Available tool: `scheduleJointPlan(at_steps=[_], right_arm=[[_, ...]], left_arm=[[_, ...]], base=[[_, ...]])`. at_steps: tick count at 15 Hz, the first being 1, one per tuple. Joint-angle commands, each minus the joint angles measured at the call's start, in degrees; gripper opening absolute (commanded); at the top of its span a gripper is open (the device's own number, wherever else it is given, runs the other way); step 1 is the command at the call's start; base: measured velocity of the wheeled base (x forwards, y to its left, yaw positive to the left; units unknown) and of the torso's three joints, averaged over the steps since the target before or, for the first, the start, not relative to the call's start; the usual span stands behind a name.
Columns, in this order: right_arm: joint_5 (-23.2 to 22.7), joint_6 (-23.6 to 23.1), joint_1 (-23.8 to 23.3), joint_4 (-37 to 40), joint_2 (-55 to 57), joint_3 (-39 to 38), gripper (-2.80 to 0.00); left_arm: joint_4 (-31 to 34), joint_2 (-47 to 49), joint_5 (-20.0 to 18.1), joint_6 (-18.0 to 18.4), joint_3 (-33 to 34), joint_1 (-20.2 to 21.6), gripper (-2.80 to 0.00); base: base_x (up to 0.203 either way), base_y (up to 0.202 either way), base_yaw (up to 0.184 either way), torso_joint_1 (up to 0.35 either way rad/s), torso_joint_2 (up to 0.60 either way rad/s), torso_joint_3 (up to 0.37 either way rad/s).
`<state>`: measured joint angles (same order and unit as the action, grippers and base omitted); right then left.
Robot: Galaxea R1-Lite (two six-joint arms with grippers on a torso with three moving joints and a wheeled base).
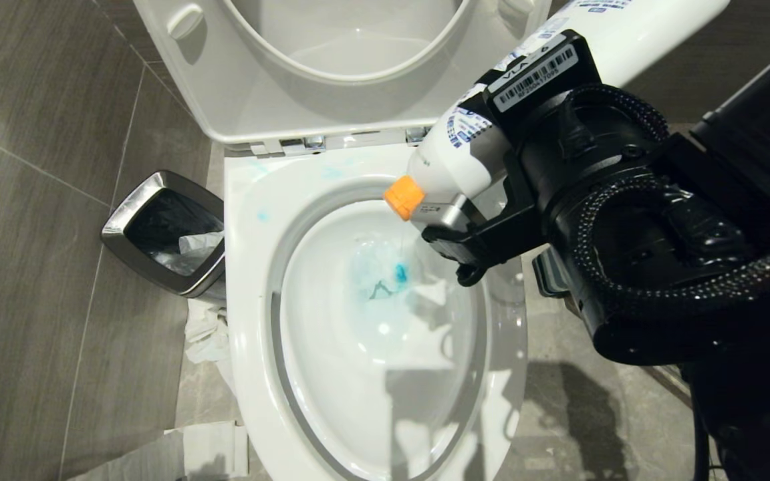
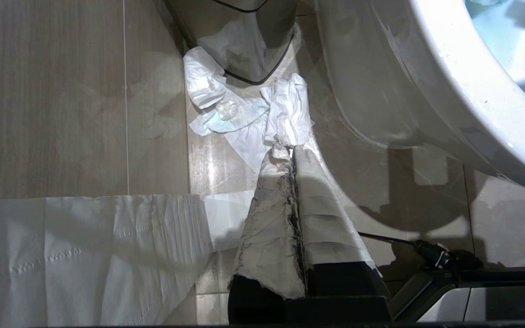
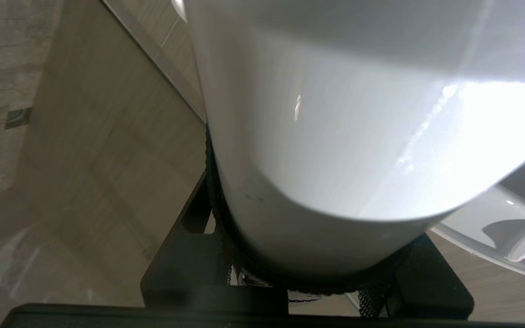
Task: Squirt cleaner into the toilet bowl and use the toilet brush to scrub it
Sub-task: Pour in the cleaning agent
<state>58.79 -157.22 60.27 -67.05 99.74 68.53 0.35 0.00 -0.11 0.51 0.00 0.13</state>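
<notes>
The cleaner (image 1: 465, 157) is clamped in the right pincer (image 1: 485, 200), tipped orange cap down over the toilet bowl (image 1: 251, 280), where blue liquid is pooled. Beside the bowl a steel waste bin (image 1: 158, 230) and crumpled tissue (image 2: 244, 114) are seen; the left pincer (image 2: 292, 155) is closed tight, low beside the bowl's base.

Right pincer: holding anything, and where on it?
Right pincer holds the cleaner by its body, near the neck end, cap tilted down over the bowl. Left pincer is shut, empty.
</notes>
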Motion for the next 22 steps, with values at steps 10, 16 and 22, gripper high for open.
scheduleJointPlan(at_steps=[10,16,22], right_arm=[[26.6,2.1,10.8,-20.5,2.1,1.3,-2.80],[28.9,15.1,11.5,-20.6,2.8,1.8,-2.80],[28.9,20.5,1.2,-20.6,5.4,4.6,-2.80]], left_arm=[[0.0,0.1,0.0,0.0,0.0,0.0,-2.80],[0.0,0.1,0.0,0.0,0.0,0.0,-2.80],[0.0,0.1,0.0,0.0,0.0,0.0,-2.80]], base=[[0.000,0.000,0.000,0.000,0.00,0.000],[0.000,0.000,0.000,0.000,0.00,0.000],[0.000,0.000,0.000,0.000,0.00,0.000]])
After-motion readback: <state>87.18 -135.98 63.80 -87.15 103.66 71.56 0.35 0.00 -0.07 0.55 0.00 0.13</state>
